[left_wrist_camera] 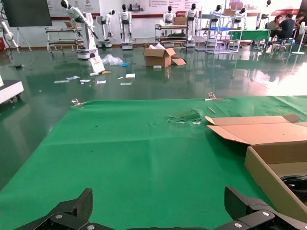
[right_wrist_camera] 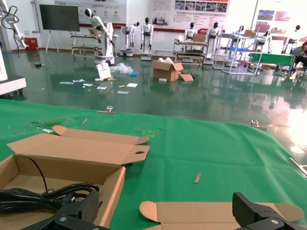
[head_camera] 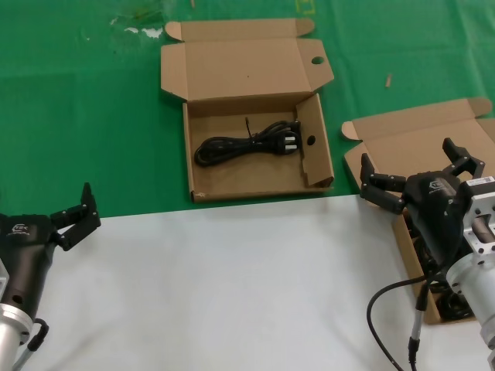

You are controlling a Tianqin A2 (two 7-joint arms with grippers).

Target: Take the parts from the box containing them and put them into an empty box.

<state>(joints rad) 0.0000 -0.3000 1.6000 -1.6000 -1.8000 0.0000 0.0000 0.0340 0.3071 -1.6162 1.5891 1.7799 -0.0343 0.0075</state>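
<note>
The wide shallow cardboard box (head_camera: 203, 192) lies open on the green mat, its lid (head_camera: 240, 69) with a round hole folded back. One black looped power cord (head_camera: 247, 143) rests inside it, also seen as the cord (right_wrist_camera: 43, 196) and cord (left_wrist_camera: 297, 184). At the right, the narrow deeper box (head_camera: 410, 143) is open, its cords (head_camera: 455, 306) mostly hidden by my right arm. My right gripper (head_camera: 421, 171) hovers over that box, open and holding nothing. My left gripper (head_camera: 73, 212) stands open at the near left, apart from both boxes.
A white table surface (head_camera: 232, 286) fills the front; the green mat (head_camera: 77, 116) lies behind it. A cable (head_camera: 387, 317) hangs from my right arm. Beyond the table, other robots and a cardboard box (right_wrist_camera: 165, 69) stand on the hall floor.
</note>
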